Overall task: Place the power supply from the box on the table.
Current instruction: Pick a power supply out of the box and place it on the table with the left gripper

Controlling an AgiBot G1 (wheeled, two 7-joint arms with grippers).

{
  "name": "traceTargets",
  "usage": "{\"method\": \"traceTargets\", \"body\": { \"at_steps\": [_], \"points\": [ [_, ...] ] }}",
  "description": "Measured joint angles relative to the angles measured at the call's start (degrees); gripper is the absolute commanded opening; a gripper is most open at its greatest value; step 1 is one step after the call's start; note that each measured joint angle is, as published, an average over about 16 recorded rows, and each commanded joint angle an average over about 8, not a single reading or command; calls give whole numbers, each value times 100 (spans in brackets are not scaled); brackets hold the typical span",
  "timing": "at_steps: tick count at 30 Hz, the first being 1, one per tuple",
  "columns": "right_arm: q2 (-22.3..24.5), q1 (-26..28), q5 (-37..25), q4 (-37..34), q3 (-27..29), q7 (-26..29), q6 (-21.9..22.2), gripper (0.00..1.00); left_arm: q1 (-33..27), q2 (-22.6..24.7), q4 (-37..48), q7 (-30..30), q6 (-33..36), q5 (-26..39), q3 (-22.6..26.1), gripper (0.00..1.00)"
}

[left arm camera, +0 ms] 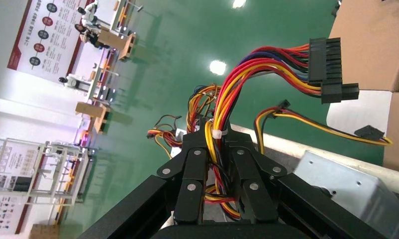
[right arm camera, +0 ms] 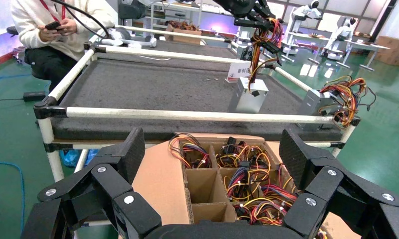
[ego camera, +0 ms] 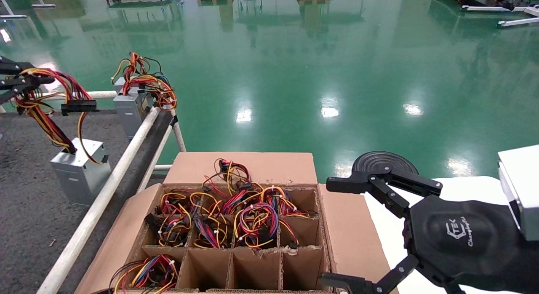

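Nearest you in the head view is the right gripper [ego camera: 337, 235], its fingers [ego camera: 349, 183] spread wide apart and empty, hanging just past the right-hand edge of the box [ego camera: 139, 214] and over a smooth white surface [ego camera: 463, 188]. Your box sits open with its flaps folded out; several cells of its cardboard grid [ego camera: 257, 254] are full of tangled coloured wires, while the near middle and right cells look bare. Off to your left, the left gripper [left arm camera: 215, 149] has its fingers [left arm camera: 192, 169] clamped on the wire bundle [left arm camera: 252, 69] of the power supply [ego camera: 80, 169], well above the metal case. That case sits tilted at the grey speckled worktop [ego camera: 25, 209], hanging by its wires; whether it rests fully on the surface you cannot tell. Its black connector [ego camera: 78, 106] dangles free beside the gripper. A second power supply [ego camera: 130, 106] stands at the worktop's far corner, against the white rail [ego camera: 126, 157]. Behind everything stretches the glossy green floor [ego camera: 316, 66].
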Motion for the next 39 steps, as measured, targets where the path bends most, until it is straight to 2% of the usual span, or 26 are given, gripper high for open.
{"method": "traceTargets", "body": {
  "at_steps": [28, 30, 36, 37, 38, 39],
  "points": [
    [0, 0, 0, 0, 0, 0, 0, 100, 346, -440, -145, -274, 75, -123, -4, 0],
    [0, 0, 0, 0, 0, 0, 0, 100, 387, -464, -176, -304, 80, -137, -2, 9],
    [0, 0, 0, 0, 0, 0, 0, 100, 486, -540, -279, -399, 74, -166, 7, 83],
    [0, 0, 0, 0, 0, 0, 0, 100, 499, -553, -297, -415, 69, -169, 9, 93],
    [0, 0, 0, 0, 0, 0, 0, 100, 511, -565, -315, -432, 64, -171, 11, 99],
    [0, 0, 0, 0, 0, 0, 0, 100, 522, -577, -332, -449, 58, -172, 13, 100]
  ]
}}
